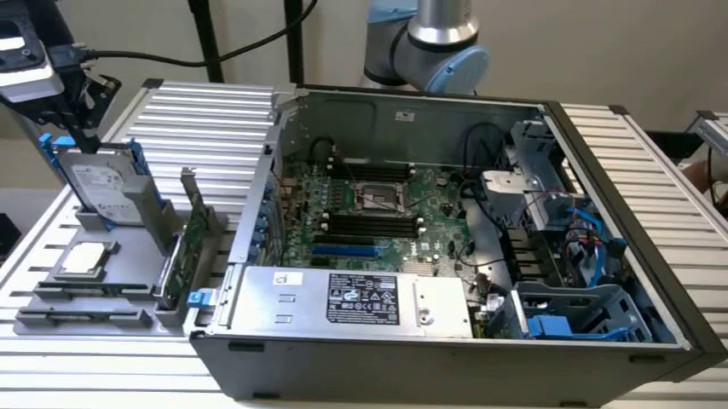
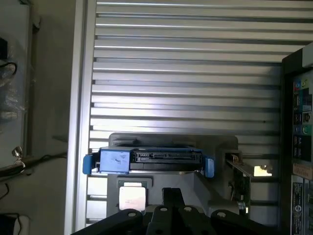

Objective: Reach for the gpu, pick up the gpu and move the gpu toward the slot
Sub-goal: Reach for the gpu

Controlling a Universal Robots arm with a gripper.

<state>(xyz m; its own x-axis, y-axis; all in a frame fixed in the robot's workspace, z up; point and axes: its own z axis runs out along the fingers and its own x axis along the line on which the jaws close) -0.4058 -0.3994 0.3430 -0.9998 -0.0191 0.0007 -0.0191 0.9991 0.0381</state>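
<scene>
The gpu (image 1: 189,241) is a thin green card with a silver end bracket. It stands on edge in a grey holder (image 1: 114,319) on the exterior view's left, outside the computer case. In the wrist view the gpu (image 2: 240,182) rises beside the hard drive. My gripper (image 1: 83,132) hangs high over the holder's far end, just above the hard drive (image 1: 105,189), well apart from the gpu and holding nothing. The gripper (image 2: 171,208) body shows dark at the wrist view's edge. The blue slot (image 1: 344,252) lies on the motherboard inside the case.
The open computer case (image 1: 455,349) fills the middle and the exterior view's right, with a power supply (image 1: 353,298) along its near wall. A small square silver chip (image 1: 87,259) lies in the holder. Ribbed metal table (image 1: 193,119) surrounds everything. The arm's base (image 1: 438,51) stands behind the case.
</scene>
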